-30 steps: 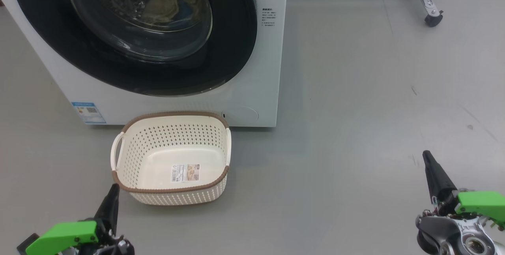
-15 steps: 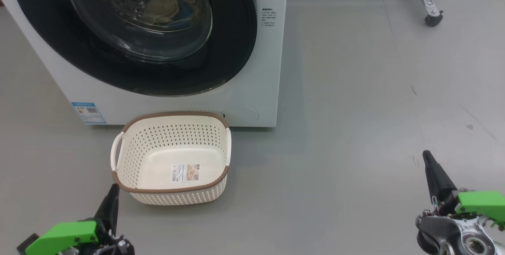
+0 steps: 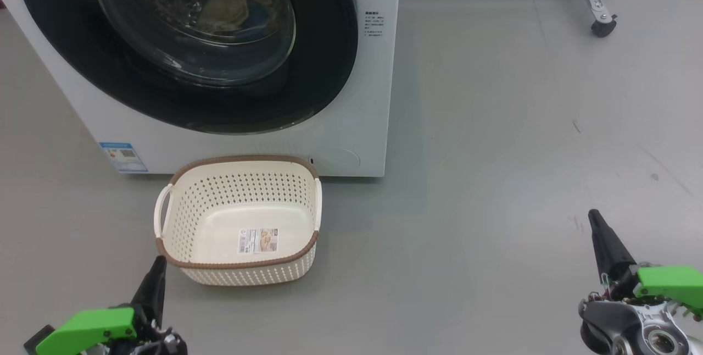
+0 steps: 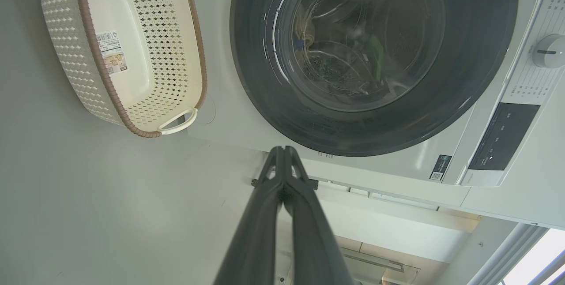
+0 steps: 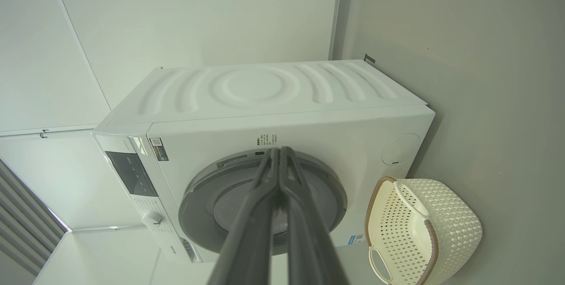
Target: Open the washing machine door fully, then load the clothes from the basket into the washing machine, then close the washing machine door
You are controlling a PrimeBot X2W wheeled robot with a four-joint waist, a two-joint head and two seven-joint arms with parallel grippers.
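Nothing moved: job looks done

No change vs a sec ago, arms idle. Fingers of left gripper (image 3: pixel 158 261) & right gripper (image 3: pixel 594 217) pressed together, holding nothing, high over floor. Closed washing machine door (image 3: pixel 187 107) sits flush on washing machine (image 3: pixel 357 140); clothes (image 3: pixel 233 11) visible behind glass. Empty basket (image 3: pixel 247 275) on floor, at machine's front bottom edge. Prob. all steps complete
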